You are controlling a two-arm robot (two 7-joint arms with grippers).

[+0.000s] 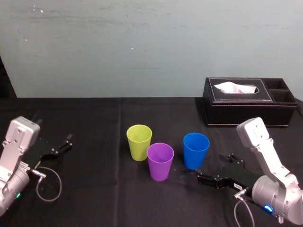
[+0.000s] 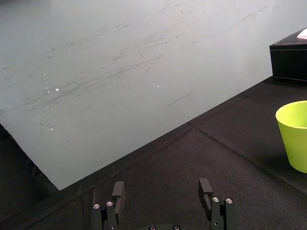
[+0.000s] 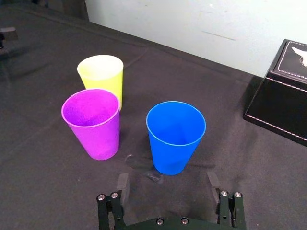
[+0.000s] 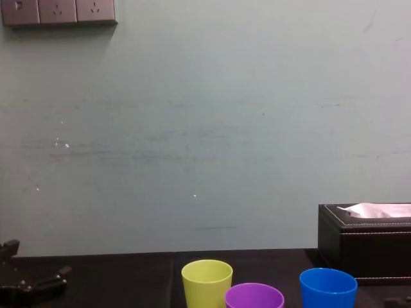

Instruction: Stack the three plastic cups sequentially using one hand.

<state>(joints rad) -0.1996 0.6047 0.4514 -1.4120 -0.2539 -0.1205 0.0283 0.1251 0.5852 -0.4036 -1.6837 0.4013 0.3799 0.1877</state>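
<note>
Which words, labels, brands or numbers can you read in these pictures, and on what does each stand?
None can be read.
The yellow-green cup, purple cup and blue cup are plain.
The black tissue box shows only pale stitching, no lettering.
The wall sockets carry no legible marking.
The left tool and right tool, both open, bear no readable label.

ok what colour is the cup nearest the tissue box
The cup is blue, clearest in the right wrist view.
</note>
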